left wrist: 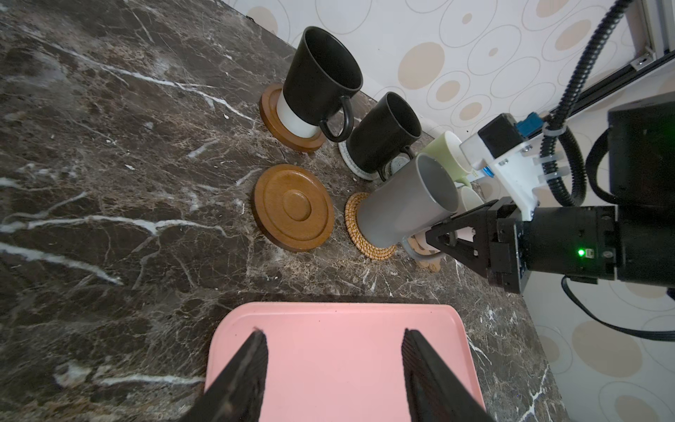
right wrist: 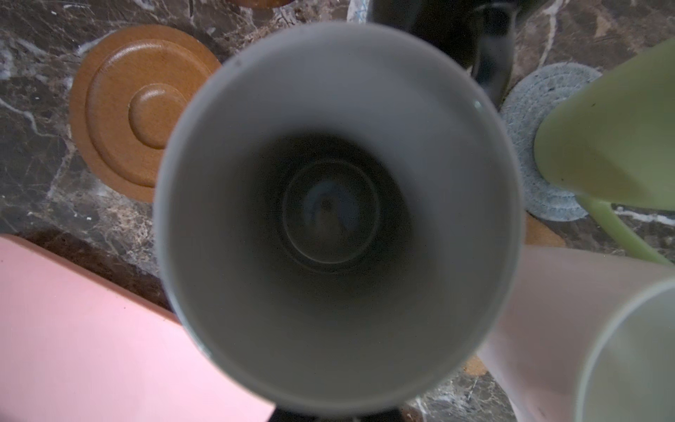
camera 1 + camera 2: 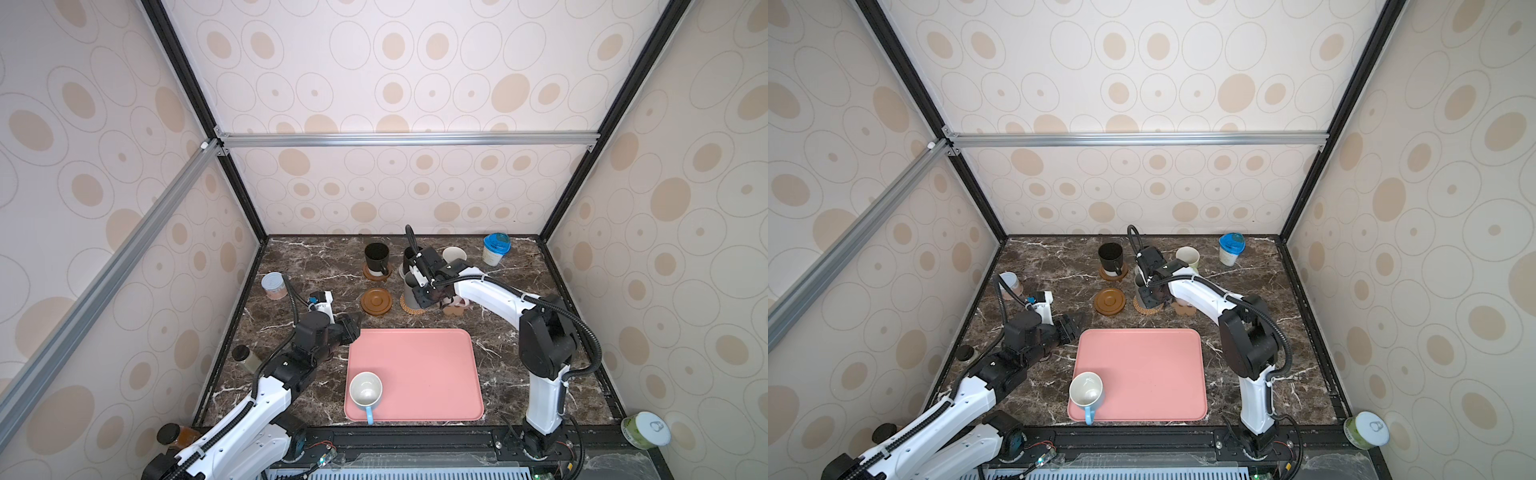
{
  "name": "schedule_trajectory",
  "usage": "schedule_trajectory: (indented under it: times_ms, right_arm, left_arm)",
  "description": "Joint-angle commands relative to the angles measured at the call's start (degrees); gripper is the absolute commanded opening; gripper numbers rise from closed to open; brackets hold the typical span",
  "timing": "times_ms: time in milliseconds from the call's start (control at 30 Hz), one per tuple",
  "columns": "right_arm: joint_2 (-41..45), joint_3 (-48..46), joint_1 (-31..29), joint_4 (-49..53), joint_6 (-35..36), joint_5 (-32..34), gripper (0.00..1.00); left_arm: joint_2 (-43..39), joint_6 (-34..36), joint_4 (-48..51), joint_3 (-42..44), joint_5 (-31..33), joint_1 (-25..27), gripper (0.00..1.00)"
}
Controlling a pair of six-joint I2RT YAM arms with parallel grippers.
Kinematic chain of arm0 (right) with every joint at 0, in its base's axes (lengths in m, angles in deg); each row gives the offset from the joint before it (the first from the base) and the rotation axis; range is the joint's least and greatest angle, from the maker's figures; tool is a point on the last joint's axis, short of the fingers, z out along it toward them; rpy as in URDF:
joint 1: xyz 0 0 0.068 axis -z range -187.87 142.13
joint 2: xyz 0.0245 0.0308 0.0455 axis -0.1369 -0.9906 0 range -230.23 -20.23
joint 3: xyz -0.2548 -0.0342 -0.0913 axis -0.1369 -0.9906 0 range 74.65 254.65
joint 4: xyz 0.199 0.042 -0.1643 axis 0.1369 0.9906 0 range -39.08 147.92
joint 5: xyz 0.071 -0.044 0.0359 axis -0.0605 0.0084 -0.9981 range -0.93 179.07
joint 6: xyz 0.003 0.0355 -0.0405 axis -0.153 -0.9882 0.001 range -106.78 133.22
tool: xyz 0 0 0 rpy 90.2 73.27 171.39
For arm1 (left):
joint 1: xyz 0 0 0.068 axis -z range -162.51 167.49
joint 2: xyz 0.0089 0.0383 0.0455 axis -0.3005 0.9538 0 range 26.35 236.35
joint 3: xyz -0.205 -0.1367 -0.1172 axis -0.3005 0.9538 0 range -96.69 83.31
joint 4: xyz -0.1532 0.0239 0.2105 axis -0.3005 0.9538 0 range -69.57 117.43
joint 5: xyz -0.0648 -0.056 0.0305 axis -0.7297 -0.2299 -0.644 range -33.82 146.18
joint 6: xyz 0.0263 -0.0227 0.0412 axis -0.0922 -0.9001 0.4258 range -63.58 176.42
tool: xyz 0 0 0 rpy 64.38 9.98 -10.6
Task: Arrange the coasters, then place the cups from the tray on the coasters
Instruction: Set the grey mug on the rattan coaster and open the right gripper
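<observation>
Clock face laid on the dark marble tabletop (image 3: pixel 291 266) as in both top views, 12 toward the far wall.

Left gripper (image 1: pixel 334 334): jaws parted, nothing between them. It is seen over the 10 o'clock corner of the large flat pink rectangular tray (image 3: pixel 424 365), which lies at 6 o'clock on the table.

Right gripper (image 1: pixel 438 232): clamped on the dark grey handled mug (image 1: pixel 405 204) at its handle side; the exact contact is partly hidden. The mug's base meets the tan rattan round coaster (image 1: pixel 369 234), at 12 o'clock from the tray. Whether it bears fully cannot be told.

Light blue mug with white inside (image 3: pixel 365 388): upright at the tray's 7 o'clock corner, handle toward 6 o'clock.

Bare brown ringed disc (image 3: pixel 376 301): just beside the rattan coaster, at its 9 o'clock.

Black mug with a white foot (image 3: pixel 377 257): on a second brown ringed disc (image 3: pixel 374 274), at 12 o'clock of the bare disc.

All-black mug (image 1: pixel 383 135): on a whitish woven coaster (image 1: pixel 352 168), at 12 o'clock of the grey mug.

Light green mug (image 3: pixel 454 254): on a grey-blue woven coaster (image 2: pixel 529 120), at 2 o'clock of the grey mug.

Pale pink mug (image 2: pixel 555 310): at 3 o'clock of the grey mug, over a brown paw-shaped coaster (image 1: pixel 427 261).

Blue-lidded white tub (image 3: pixel 496 249) noted at the table's 1 o'clock, grey-lidded jar (image 3: pixel 274 286) at its 10 o'clock.
</observation>
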Motion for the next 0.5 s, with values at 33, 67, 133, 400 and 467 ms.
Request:
schedule_trajectory:
  times_ms: [33, 67, 133, 400, 467]
  right_arm:
    - [0.15, 2.52, 0.44, -3.46, -0.33, 0.5, 0.05]
    - [0.06, 2.39, 0.49, -3.56, -0.35, 0.42, 0.05]
    - [-0.16, 2.36, 0.52, -3.51, -0.31, 0.24, 0.05]
    - [-0.43, 0.37, 0.51, -3.67, -0.4, 0.14, 0.05]
    - [-0.33, -0.1, 0.52, -3.59, -0.36, 0.15, 0.05]
  left_arm:
    - [-1.15, 0.21, 0.85, -0.35, 0.87, 0.0, 0.6]
    - [-1.15, 0.26, 0.91, -0.38, 0.96, -0.02, 0.6]
    - [-1.23, 0.21, 0.93, -0.3, 1.04, -0.03, 0.6]
    - [-1.63, 0.35, 1.17, -0.22, 1.12, -0.04, 0.6]
    - [-1.75, 0.27, 1.19, -0.13, 1.2, -0.04, 0.6]
